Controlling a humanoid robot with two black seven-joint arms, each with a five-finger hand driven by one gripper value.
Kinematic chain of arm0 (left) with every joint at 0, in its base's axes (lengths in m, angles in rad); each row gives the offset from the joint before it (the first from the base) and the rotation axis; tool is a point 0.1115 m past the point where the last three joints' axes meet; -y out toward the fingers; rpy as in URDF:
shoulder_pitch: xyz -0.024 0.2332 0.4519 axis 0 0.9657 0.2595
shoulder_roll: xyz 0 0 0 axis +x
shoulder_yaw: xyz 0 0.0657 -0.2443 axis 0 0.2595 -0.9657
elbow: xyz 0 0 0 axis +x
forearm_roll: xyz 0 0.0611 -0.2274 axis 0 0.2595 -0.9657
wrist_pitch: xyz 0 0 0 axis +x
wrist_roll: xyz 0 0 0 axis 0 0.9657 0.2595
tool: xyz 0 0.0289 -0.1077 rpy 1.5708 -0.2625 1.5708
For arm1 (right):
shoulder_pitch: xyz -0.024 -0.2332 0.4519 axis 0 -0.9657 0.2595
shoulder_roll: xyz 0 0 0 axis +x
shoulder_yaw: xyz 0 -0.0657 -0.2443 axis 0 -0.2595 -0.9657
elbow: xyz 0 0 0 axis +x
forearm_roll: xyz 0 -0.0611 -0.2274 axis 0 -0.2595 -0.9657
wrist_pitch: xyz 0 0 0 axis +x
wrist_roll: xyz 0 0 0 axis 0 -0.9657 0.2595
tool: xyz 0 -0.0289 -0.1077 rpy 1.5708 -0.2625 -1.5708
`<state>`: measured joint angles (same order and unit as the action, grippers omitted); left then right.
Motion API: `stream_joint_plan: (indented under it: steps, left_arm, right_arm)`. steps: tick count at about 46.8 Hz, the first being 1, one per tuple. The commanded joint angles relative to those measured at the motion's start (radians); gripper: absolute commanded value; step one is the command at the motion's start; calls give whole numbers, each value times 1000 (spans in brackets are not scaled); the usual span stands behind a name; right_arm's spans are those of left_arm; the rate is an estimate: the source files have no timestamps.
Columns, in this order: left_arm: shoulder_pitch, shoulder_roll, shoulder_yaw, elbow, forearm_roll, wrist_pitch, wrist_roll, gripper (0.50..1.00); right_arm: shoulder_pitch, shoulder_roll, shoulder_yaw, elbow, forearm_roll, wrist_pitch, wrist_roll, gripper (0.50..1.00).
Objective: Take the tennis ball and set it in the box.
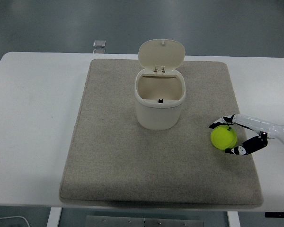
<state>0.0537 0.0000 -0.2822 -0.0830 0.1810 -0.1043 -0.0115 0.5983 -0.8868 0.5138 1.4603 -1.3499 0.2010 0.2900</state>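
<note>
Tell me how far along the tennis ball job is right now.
Early stage. Done: the box on the mat has its lid up, nothing visible inside. In hand: the right hand brackets the tennis ball, fingers either side, ball on the mat. Left: grasp, lift, carry to the box, drop in.

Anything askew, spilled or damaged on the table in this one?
Nothing stands out. The box stands upright on the mat, lid open. The tennis ball lies on the mat between the right hand's fingers. A small object sits beyond the table's far edge.
</note>
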Motion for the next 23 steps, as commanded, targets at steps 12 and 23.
stream_joint_plan:
  steps: [12, 23]
  left_arm:
    - [0, 0, 0, -1, 0, 0, -1, 992]
    - [0, 0, 0, -1, 0, 0, -1, 992]
  right_arm:
    - [0, 0, 6, 0, 2, -18, 17, 521]
    - [14, -3, 12, 0, 9, -81, 57, 500]
